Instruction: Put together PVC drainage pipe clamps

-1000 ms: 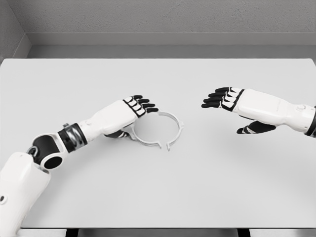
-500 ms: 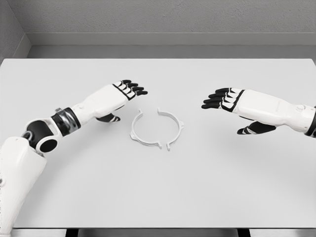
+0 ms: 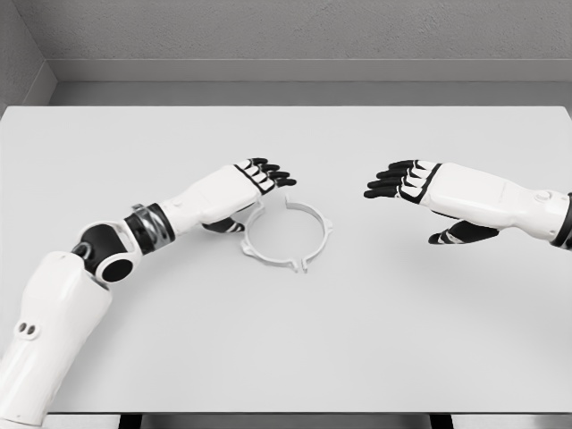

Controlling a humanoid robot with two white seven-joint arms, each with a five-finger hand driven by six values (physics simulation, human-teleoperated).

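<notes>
Two white half-ring clamp pieces lie on the white table (image 3: 286, 357), facing each other as a near-closed ring with small gaps at the top and bottom. The left clamp half (image 3: 254, 243) is partly covered by my left hand (image 3: 264, 175), which hovers over its upper left edge with fingers extended and holding nothing. The right clamp half (image 3: 319, 231) lies uncovered. My right hand (image 3: 399, 179) floats to the right of the ring, apart from it, fingers stretched flat and thumb hanging below.
The table ends at a grey wall along the back. Its front edge runs near the bottom of the view.
My left hand lifted away to the upper left of the clamp, then came back right over the ring's upper left edge. The right hand stayed still.
</notes>
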